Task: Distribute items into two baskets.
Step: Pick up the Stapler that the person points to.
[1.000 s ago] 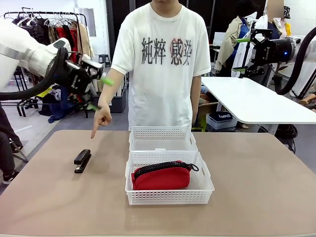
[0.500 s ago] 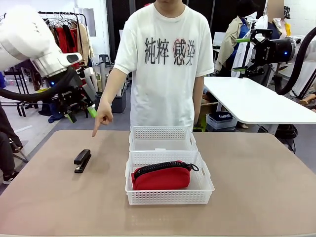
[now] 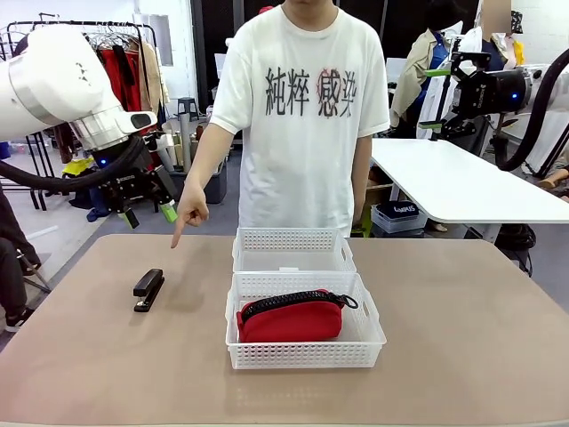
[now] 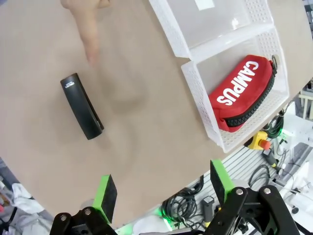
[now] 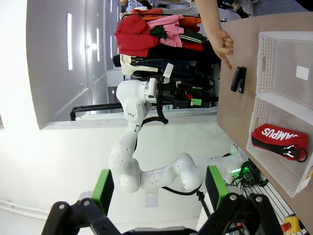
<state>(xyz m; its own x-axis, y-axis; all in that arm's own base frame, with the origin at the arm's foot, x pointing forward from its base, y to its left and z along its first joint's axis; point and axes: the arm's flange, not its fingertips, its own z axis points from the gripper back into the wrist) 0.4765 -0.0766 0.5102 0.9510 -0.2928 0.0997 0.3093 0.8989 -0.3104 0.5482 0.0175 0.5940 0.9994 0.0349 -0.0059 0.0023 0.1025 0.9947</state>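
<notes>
Two white lattice baskets sit end to end in the middle of the surface, touching. Near basket holds the red pouch. It lies flat along the basket's length, black zipper up, pull loop at the robot's right end. Left wrist view shows white "CAMPUS" print on its side.

Black stapler lies flat on the bare surface to the robot's left of the near basket. It is well apart from that basket and outside both, long axis running roughly near to far.

Far basket sits just behind the near one, with a small white label on its clear bottom and no item in it.

Person's hand is beyond the stapler, index finger pointing down at the surface near its far-left edge and apart from the stapler. Cannot tell if the fingertip touches the surface. Person stands at the far side in a white t-shirt with print.

Left end effector hovers over the far-left edge, just left of the person's hand. It points down, jaws wide, nothing between the green pads. Its wrist view looks down on the stapler, the fingertip and both baskets.

Right end effector is high at far right, well off the surface, jaws wide, holding nothing.
</notes>
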